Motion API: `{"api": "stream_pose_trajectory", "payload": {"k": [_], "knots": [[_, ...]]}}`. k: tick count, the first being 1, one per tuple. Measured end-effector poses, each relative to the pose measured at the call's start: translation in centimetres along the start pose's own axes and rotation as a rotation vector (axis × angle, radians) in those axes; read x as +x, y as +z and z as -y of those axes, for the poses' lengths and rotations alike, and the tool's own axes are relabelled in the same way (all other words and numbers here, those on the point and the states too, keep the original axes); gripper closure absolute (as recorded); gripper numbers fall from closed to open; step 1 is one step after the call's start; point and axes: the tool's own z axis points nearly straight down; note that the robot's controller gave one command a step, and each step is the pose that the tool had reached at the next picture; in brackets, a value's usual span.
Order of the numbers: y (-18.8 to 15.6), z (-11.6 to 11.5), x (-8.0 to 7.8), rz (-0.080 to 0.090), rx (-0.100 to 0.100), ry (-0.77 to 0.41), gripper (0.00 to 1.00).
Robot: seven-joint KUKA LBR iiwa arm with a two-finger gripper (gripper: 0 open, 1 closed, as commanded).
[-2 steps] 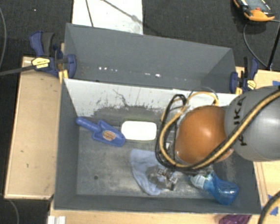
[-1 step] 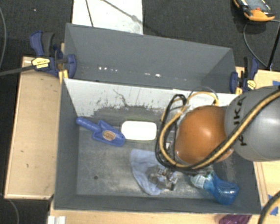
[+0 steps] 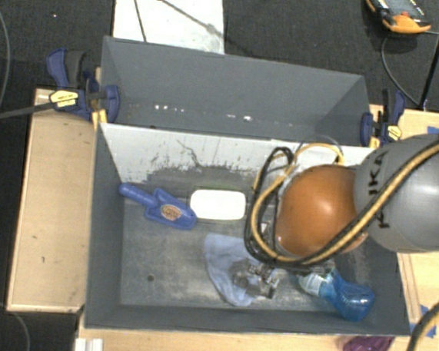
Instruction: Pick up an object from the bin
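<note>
My gripper (image 3: 258,282) reaches down under the orange cover onto a crumpled pale blue cloth (image 3: 221,267) at the bin's front middle. Its fingertips press into the cloth's right part, and I cannot make out how far apart they stand. A blue plastic bottle (image 3: 341,292) lies on its side just right of the gripper, near the front right corner.
A white oval soap-like block (image 3: 218,205) lies near the back wall at the middle. Left of it rests a blue handled tool with a tan round patch (image 3: 159,205). The arm and its cables cover the right part of the bin.
</note>
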Motion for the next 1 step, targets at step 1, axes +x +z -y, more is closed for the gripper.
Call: {"api": "stream_pose_trajectory", "payload": {"k": [1], "knots": [[-1.33, -0.03, 0.0, 0.0, 0.0, 0.001, 1.0]]}}
